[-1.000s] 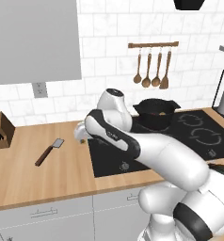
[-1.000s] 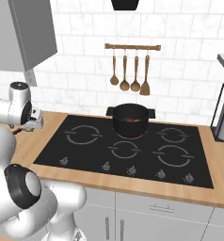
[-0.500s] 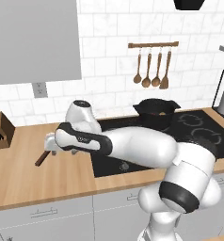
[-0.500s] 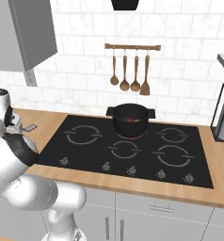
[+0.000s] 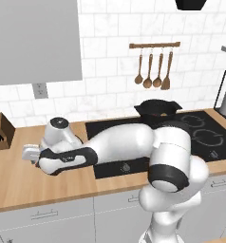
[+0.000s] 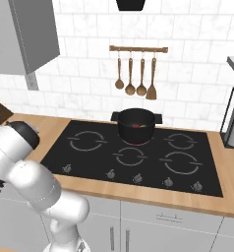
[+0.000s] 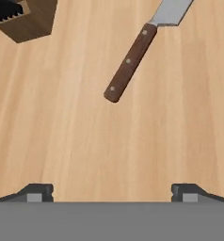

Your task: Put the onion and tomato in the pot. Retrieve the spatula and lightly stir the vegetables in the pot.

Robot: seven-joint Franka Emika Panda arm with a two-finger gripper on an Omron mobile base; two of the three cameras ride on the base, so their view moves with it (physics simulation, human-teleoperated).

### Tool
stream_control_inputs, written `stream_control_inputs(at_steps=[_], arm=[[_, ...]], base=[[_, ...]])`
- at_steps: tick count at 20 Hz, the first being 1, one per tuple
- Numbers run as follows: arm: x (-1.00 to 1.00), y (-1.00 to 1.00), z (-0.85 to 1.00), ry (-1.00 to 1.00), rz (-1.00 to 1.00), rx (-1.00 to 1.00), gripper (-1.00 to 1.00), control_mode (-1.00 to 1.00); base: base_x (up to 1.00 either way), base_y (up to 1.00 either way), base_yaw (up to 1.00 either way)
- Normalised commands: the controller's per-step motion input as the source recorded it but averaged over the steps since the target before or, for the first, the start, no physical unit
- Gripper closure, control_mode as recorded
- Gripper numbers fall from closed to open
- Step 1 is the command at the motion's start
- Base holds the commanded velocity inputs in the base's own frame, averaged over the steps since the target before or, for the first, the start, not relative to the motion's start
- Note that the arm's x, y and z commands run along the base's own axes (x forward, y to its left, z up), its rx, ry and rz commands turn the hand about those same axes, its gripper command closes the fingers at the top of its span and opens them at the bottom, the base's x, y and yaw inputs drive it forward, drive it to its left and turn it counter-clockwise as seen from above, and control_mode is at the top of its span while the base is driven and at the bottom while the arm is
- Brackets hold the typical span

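A white-tiled kitchen wall backs a wooden counter (image 7: 62, 132) with a black cooktop (image 6: 133, 157) set into it, and wooden spoons (image 6: 135, 74) hang from a rail above. The arm reaches out over the bare wood well to one side of the cooktop. In the hand view the gripper (image 7: 111, 192) hangs above the counter with its jaws spread wide and nothing between them.

The spatula (image 7: 140, 49) lies flat on the wood ahead of the gripper, apart from it and a little to one side of its centre line. Its dark handle points back toward the fingertips (image 7: 36, 192) at a slant, and the grey blade runs off the far edge of that view. A knife block (image 7: 24, 16) stands further ahead, off to the other side.

The pot (image 6: 135, 125) sits on a rear burner, far from the gripper. Something red shows inside it, probably the tomato (image 6: 135, 125); whether the onion is in there too cannot be made out.

The step in hand looks like fetching the spatula. The next move calls for advancing until the handle lies between the jaws, turning the wrist to lie across its slant, lowering, and closing on the handle rather than the blade.
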Motion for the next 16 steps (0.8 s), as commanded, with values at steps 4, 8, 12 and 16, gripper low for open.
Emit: stream_control_inputs(at_steps=[4,8,12,16], arm=[[0.43,0.16,-0.03,0.0,-0.23,-0.03,-1.0,-1.0],[0.47,0.0,-0.43,0.0,-0.19,-0.01,-1.0,-1.0],[0.53,0.0,-0.46,0.0,-0.14,0.0,-1.0,-1.0],[0.37,0.41,-0.04,0.0,-0.06,0.0,-1.0,-1.0]], base=[[0.0,0.0,0.0],[0.0,0.0,0.0],[0.0,0.0,0.0],[0.0,0.0,0.0]])
